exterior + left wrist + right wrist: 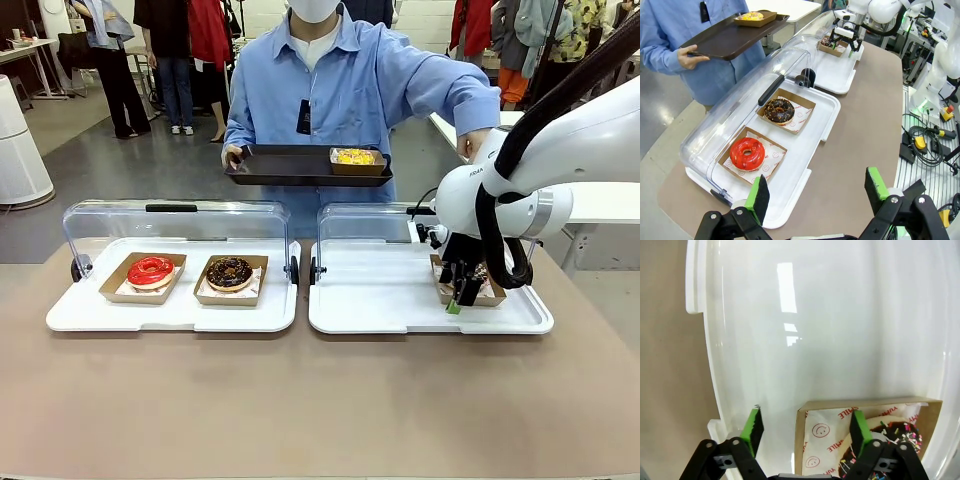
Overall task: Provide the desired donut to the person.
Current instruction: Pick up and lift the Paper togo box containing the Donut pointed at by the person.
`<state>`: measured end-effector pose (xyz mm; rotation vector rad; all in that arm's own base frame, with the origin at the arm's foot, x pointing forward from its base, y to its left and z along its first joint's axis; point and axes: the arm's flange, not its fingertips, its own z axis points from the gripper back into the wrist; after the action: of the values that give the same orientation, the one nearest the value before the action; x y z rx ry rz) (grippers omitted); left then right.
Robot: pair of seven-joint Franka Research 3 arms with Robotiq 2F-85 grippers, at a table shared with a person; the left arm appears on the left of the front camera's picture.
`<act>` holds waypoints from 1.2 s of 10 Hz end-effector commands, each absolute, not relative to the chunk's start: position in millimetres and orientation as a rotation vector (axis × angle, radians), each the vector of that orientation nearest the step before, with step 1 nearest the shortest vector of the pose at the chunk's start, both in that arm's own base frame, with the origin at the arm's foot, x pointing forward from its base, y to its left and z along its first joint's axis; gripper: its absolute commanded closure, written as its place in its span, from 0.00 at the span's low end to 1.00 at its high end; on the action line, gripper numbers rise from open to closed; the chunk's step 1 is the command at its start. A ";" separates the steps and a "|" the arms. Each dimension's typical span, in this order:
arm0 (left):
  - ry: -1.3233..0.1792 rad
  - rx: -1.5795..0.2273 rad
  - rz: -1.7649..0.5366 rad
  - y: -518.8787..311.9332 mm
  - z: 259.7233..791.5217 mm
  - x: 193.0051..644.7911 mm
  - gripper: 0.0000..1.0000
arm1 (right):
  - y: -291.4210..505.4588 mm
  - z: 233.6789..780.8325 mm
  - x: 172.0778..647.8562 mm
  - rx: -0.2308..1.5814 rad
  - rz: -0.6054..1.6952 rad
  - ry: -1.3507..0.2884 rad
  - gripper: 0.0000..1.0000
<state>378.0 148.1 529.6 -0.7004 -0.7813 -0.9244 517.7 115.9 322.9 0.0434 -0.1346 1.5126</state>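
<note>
A chocolate donut with coloured sprinkles [892, 437] lies in a brown paper box [867, 406] at the right end of the right white tray [380, 300]. My right gripper [806, 430] hangs low over that box [491, 296], closing, with one green pad outside the box's side wall and the other inside over the printed paper. It is also seen from afar as the right gripper [847, 42]. My left gripper [817, 192] is open and holds nothing, above the table's near-left corner. The person [340, 80] stands across the table holding a dark tray [290, 170] with a yellow donut [355, 157] in a box.
The left white tray [170, 310] carries a red-glazed donut [150, 270] and a chocolate donut [229, 272], each in a box. Both trays' clear lids [175, 222] stand swung up at the back. Brown tabletop [300, 400] spreads in front.
</note>
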 end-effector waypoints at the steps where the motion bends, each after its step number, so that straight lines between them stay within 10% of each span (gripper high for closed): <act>1: -0.803 -0.711 -0.927 148.8 530.7 378.1 0.00 | 117.6 311.5 524.8 0.028 1.489 -0.116 0.67; 2: -0.803 -0.711 -0.927 148.8 530.7 378.1 0.00 | 117.9 311.4 524.6 0.029 1.492 -0.116 1.00; 12: -0.803 -0.711 -0.927 148.8 530.7 378.1 0.00 | 119.6 317.4 512.7 0.015 1.503 -0.115 1.00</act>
<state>378.0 148.1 529.6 -0.7004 -0.7813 -0.9244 517.8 116.9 323.8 0.0400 -0.1389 1.5097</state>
